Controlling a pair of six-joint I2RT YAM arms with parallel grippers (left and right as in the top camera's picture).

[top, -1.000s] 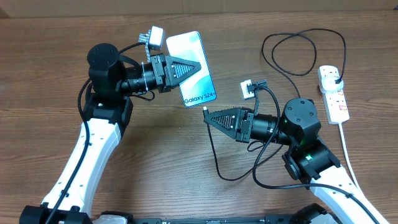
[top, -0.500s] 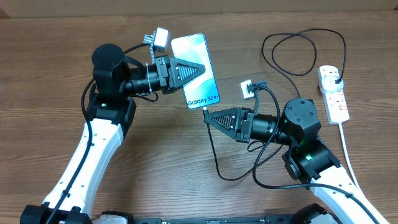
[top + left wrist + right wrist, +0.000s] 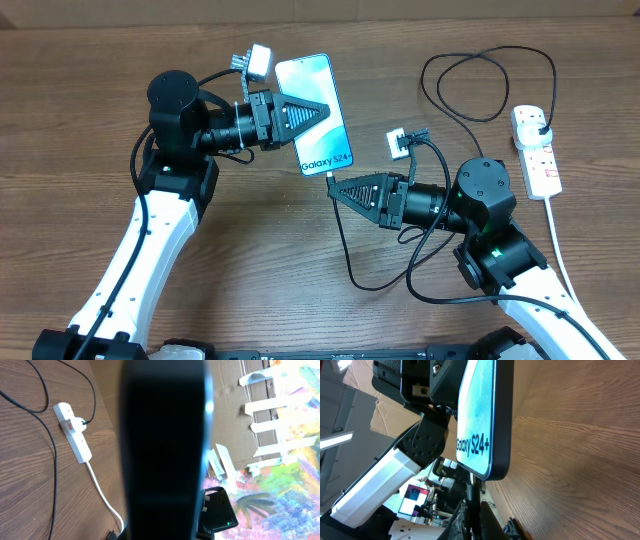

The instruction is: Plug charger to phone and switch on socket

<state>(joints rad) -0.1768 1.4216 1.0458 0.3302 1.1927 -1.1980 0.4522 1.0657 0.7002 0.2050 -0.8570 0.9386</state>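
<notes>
My left jaws clamp the Galaxy S24+ phone (image 3: 325, 135) above the tabletop (image 3: 80, 120) at 12 o'clock. My right jaws pinch the charger connector (image 3: 471, 485) against its lower edge; whether it is seated I cannot tell. The charger plug (image 3: 541, 124) sits in the power strip (image 3: 540, 165) at 3 o'clock, and I judge its switch is yet to be pressed.

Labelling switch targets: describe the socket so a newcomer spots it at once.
Go to the right edge of the wooden table. The socket lies there, a white elongated strip with red-marked switches. Unlike the thin black charger plugged into it, its own cord is thick and white.
</notes>
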